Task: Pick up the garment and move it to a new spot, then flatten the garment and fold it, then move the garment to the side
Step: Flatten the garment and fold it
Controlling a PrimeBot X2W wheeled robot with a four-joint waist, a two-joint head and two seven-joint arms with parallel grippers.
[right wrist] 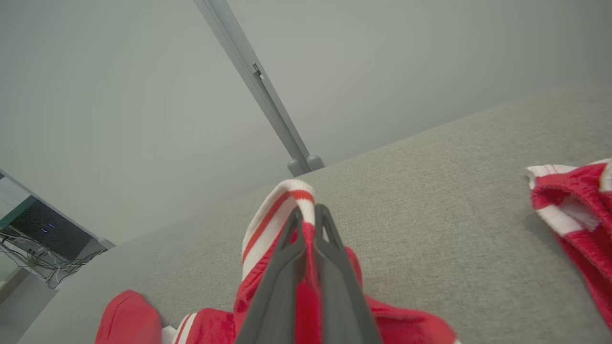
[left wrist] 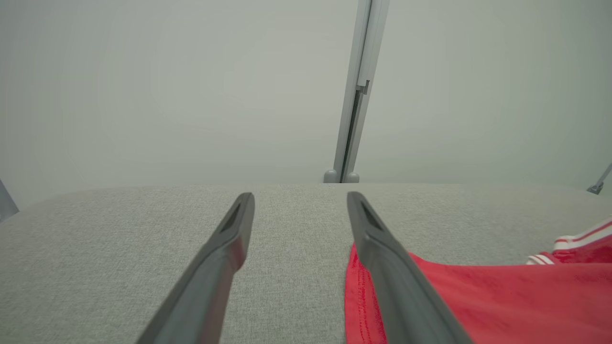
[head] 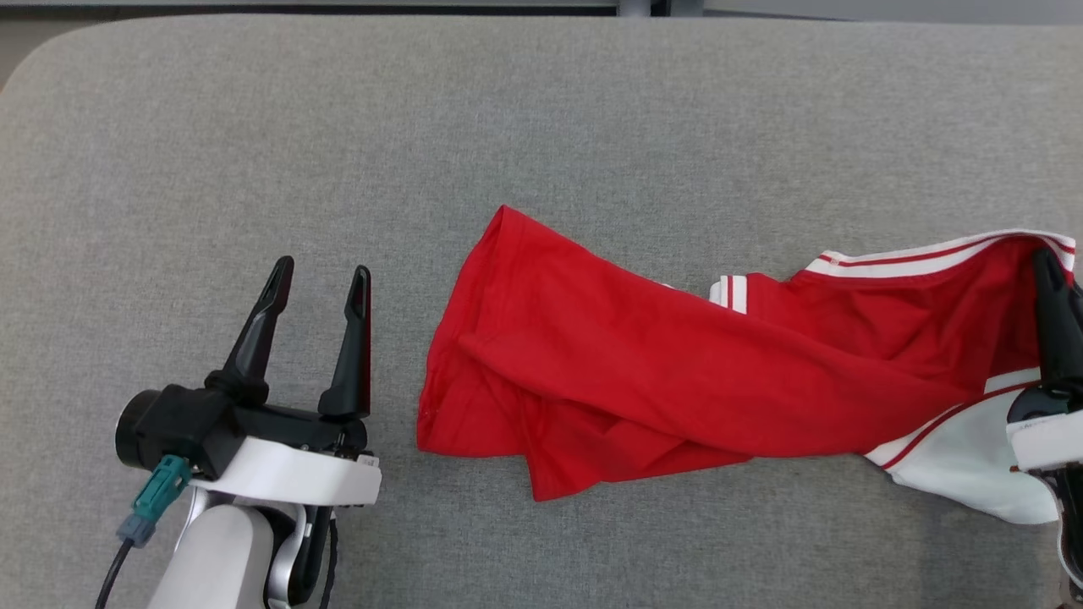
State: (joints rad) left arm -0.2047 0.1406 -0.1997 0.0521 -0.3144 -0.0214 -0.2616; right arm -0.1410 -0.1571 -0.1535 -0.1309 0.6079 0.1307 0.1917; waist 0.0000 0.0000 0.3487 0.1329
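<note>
The garment point(head: 660, 372) is a red shirt with white, red-striped trim, lying crumpled and stretched across the right half of the grey table point(head: 338, 127). My right gripper point(head: 1053, 262) at the far right edge is shut on the garment's striped white edge point(right wrist: 282, 210), with red cloth pinched between the fingers point(right wrist: 330, 258). My left gripper point(head: 324, 275) stands open over bare table just left of the garment's hem, holding nothing. In the left wrist view, the red hem point(left wrist: 363, 296) lies right beside the right finger point(left wrist: 382, 253).
The padded grey table point(left wrist: 119, 239) has rounded corners and bare room to the left and at the back. A grey upright post point(left wrist: 356, 95) stands behind the far edge against a pale wall. A dark shelf with cables point(right wrist: 43, 234) sits beyond the table.
</note>
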